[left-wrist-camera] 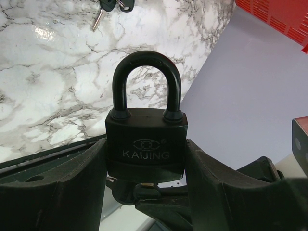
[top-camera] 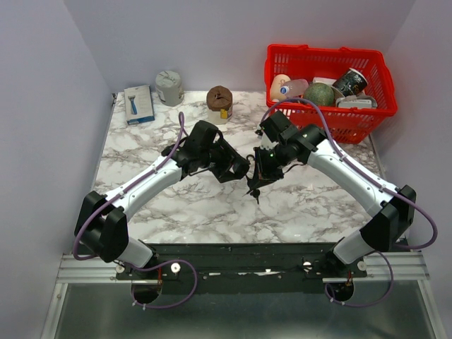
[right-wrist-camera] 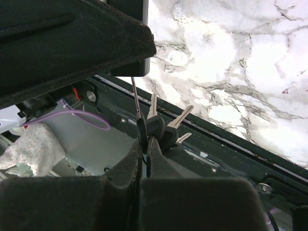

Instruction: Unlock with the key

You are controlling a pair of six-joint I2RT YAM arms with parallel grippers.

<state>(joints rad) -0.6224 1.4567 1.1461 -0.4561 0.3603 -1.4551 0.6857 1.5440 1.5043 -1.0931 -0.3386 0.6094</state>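
Observation:
My left gripper (left-wrist-camera: 146, 166) is shut on a black KAIJING padlock (left-wrist-camera: 146, 144), its sides between both fingers and its shackle closed and pointing away. In the top view the left gripper (top-camera: 236, 168) sits mid-table. My right gripper (right-wrist-camera: 144, 144) is shut on the black head of one key in a bunch of keys (right-wrist-camera: 161, 127); the other keys hang beside it. That key's blade points up toward the left gripper's black mass (right-wrist-camera: 72, 43); contact cannot be told. The right gripper (top-camera: 265, 173) faces the left one closely, keys (top-camera: 253, 189) dangling below. The keys also show in the left wrist view (left-wrist-camera: 108, 6).
A red basket (top-camera: 367, 120) of assorted items stands at the back right. A brown-lidded jar (top-camera: 219, 102), a grey can (top-camera: 169, 87) and a blue-and-white box (top-camera: 139, 104) stand along the back. The marble table's front edge (top-camera: 247, 244) meets a black rail.

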